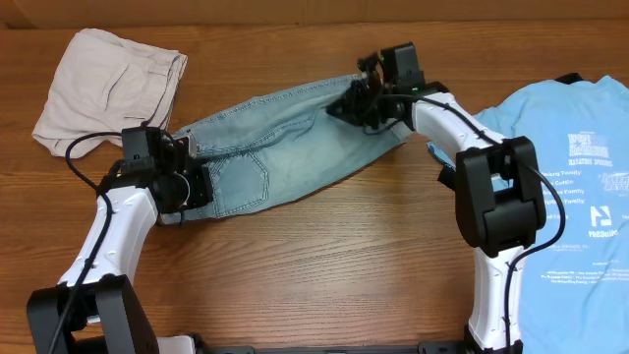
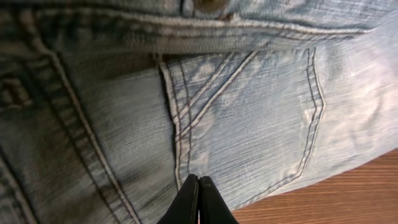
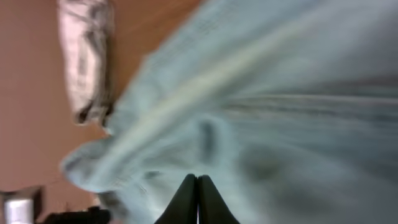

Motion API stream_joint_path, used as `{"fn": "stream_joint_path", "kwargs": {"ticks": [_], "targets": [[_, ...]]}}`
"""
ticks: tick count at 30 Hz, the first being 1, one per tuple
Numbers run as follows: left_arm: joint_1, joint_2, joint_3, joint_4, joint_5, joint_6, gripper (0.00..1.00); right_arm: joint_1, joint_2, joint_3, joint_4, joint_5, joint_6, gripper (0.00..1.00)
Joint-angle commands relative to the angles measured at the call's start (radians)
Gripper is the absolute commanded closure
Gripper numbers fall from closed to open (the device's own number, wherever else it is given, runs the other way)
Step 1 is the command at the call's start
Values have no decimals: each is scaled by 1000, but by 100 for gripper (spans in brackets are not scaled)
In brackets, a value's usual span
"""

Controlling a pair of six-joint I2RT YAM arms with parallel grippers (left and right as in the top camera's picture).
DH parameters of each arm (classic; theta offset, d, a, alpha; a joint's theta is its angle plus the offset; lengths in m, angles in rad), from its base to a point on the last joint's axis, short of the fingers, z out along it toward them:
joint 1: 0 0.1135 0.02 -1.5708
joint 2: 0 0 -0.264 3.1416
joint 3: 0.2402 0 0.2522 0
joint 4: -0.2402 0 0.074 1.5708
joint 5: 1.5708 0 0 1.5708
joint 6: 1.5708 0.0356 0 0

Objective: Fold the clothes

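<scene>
Light-wash blue denim jeans (image 1: 275, 147) lay spread; left tool (image 2: 198, 186) at eight o'clock, right tool (image 3: 197, 186) at one o'clock, both closed.

The sky-blue T-shirt (image 1: 536, 113) ran off the right edge of the overhead view. Its white print was too small to read. The left gripper (image 1: 192, 185) covered one end of the jeans (image 1: 285, 138) and the right gripper (image 1: 346, 103) covered the other, so the cloth under them could not be seen. The right wrist view was blurry. There the jeans were a pale smear and the beige trousers (image 3: 87, 56) were a fuzzy patch.
</scene>
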Motion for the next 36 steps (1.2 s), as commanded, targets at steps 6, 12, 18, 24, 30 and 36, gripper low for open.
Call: {"fn": "stream_joint_path", "kwargs": {"ticks": [6, 12, 18, 24, 30, 36], "targets": [[89, -5, 42, -10, -147, -161, 88, -138, -71, 3, -49, 69, -217, 32], [222, -6, 89, 19, 32, -116, 37, -155, -64, 2, -63, 157, -255, 30], [230, -6, 89, 17, -18, -63, 24, -108, -48, 2, -19, 309, -277, 50], [230, -5, 89, 14, -76, -58, 15, -88, -24, 3, 4, 323, -323, 57], [230, -5, 89, 15, -86, -59, 15, -114, -54, 4, -10, 342, -367, 72], [231, -5, 89, 54, -92, -67, 13, -132, -73, 3, 0, 278, -367, 34]]}}
